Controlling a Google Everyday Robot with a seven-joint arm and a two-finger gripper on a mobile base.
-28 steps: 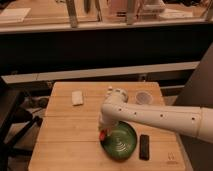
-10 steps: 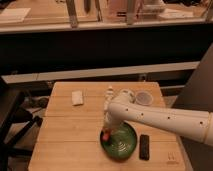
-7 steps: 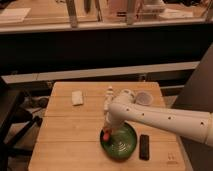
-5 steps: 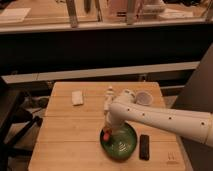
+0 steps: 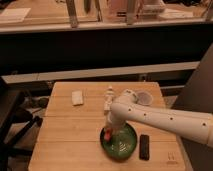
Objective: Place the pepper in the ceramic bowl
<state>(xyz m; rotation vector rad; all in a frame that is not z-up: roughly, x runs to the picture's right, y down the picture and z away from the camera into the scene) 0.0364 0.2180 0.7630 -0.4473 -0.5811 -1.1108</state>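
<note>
- Pepper: small, rounded, red-orange; sits at the tip of the pincer, directly beneath it, at the left inner edge of the ceramic bowl
- Too small and rounded to judge any long axis
- Pincer: points down over the bowl's left rim, at the end of the white arm, which reaches in from the right; whether it is clenched on the pepper or has released it cannot be told
- Ceramic bowl: glossy dark green with pale rings inside, on the near half of the wooden tabletop
- Judgement: the pepper is already within the rim line, so the coming move turns on a straight downward release, with no sideways travel
- Nearby: a white bottle-like figure behind the bowl and a black oblong item just right of it, both apart from the pincer
</note>
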